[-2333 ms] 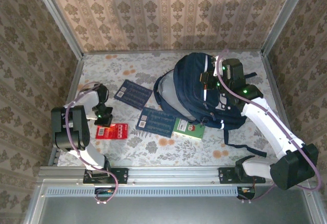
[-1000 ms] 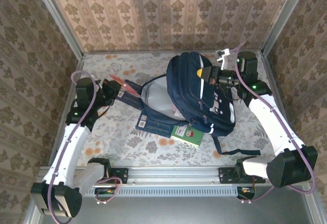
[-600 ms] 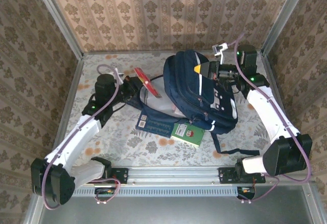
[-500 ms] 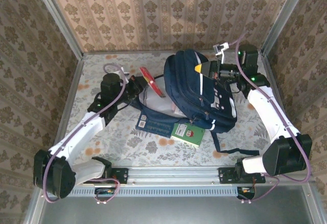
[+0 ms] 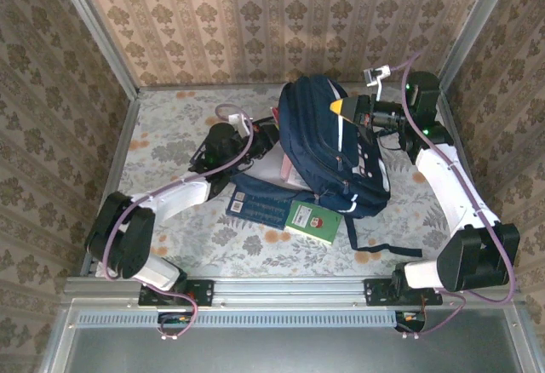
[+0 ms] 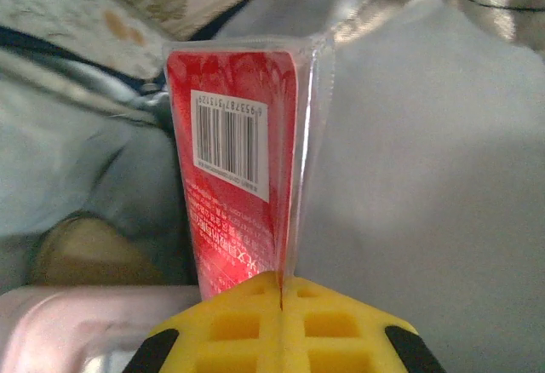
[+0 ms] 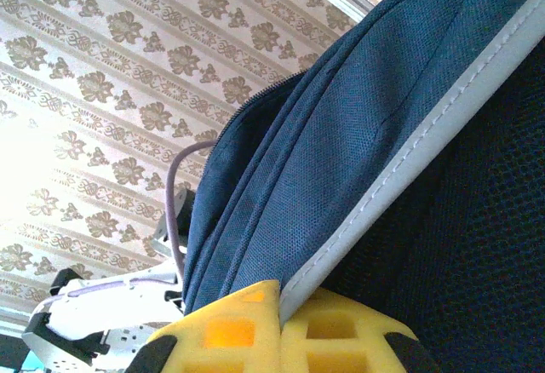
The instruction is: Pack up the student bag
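Reaching across from the near left corner of the table (image 5: 170, 126), the left arm has its gripper (image 6: 281, 305) at the mouth of the student bag (image 5: 332, 160). Its yellow fingertips are clamped together on the lower edge of a red packet (image 6: 234, 177) in clear wrap, whose barcode faces the wrist camera. The packet stands up from the fingers with pale grey lining on both sides of it, so it sits inside the opening.

The bag rests right of the middle of the table, toward the far edge, its top end pointing at the back wall and its dark straps trailing toward the near edge. The right gripper (image 7: 281, 309) is at that top end, near the far right corner. Its yellow fingers are pinched shut on the navy fabric, just where a white stripe runs along it.

A blue printed booklet (image 5: 260, 205) lies flat on the table, tucked partly under the bag's near left side. A green book (image 5: 313, 217) lies just to the right of it, also touching the bag.
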`<state>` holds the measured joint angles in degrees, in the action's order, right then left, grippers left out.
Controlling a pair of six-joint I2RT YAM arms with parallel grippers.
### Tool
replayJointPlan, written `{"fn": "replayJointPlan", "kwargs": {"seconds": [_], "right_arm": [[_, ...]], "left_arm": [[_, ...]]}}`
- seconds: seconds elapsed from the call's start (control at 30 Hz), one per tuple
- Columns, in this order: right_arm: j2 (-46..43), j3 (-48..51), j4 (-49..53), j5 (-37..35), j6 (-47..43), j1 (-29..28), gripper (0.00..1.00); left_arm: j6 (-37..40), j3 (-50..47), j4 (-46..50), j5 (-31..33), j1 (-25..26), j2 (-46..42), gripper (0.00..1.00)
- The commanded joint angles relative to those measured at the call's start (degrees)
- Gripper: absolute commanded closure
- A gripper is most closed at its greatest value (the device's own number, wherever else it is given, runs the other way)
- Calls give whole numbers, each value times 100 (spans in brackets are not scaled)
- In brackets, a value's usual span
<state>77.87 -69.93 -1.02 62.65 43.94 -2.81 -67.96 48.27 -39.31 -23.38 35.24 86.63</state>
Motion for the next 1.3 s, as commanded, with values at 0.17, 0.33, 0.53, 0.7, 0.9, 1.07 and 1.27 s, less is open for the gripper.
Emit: {"fn": "replayJointPlan", "kwargs": {"seconds": [0.17, 0.33, 0.53, 0.7, 0.9, 1.07, 1.27], "right_arm": [[-196, -135, -1241, 367, 158, 78, 100], [-204, -126, -1345, 318, 225, 114, 100], [-207, -84, -1510, 241, 322, 148, 100], [-236, 23, -1617, 142, 382, 183, 100], [-366, 168, -1621, -54, 362, 328, 100], [-530, 250, -1097, -528, -23, 513, 100], [-653, -178, 646, -1394, -1385, 658, 100]], "left_arm": [[-692, 51, -1930, -193, 419, 870, 100], [-676, 360, -1879, -187, 762, 1311, 100], [-596, 978, -1334, -321, 1122, 1927, 100], [-307, 1621, -139, -479, 1426, 2266, 75], [-125, 1647, 337, -409, 1360, 2009, 29], [88, 1507, 613, -517, 1184, 1447, 24], [558, 1129, 1504, -403, 792, 485, 19]]}}
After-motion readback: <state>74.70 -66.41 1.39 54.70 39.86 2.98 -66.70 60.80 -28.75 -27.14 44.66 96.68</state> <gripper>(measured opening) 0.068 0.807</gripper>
